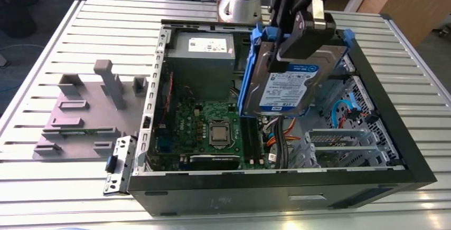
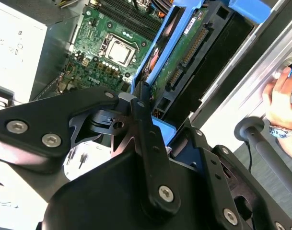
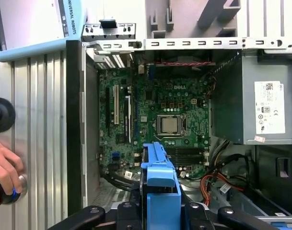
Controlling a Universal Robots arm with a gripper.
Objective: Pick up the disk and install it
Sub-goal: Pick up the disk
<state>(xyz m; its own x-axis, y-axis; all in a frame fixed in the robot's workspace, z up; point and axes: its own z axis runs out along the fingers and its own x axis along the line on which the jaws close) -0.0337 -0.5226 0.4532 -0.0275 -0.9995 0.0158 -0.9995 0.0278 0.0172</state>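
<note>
gripper [image 1: 304, 42] grips disk [image 1: 290, 90], tilted above computer case [image 1: 282, 182], apparently clear.

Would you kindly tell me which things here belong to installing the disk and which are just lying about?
Job: the disk, gripped by the pincer; the open computer case.
Lying about: the grey fixture block beside the case; a person's hand.

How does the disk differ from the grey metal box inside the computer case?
The disk hangs tilted above the computer case, clamped in the gripper; the grey box sits inside the case, in a corner. The disk has blue rails and a blue-and-white label; the grey box is plain with a white sticker. The disk looks smaller than the grey box. Both are rectangular metal parts.
</note>
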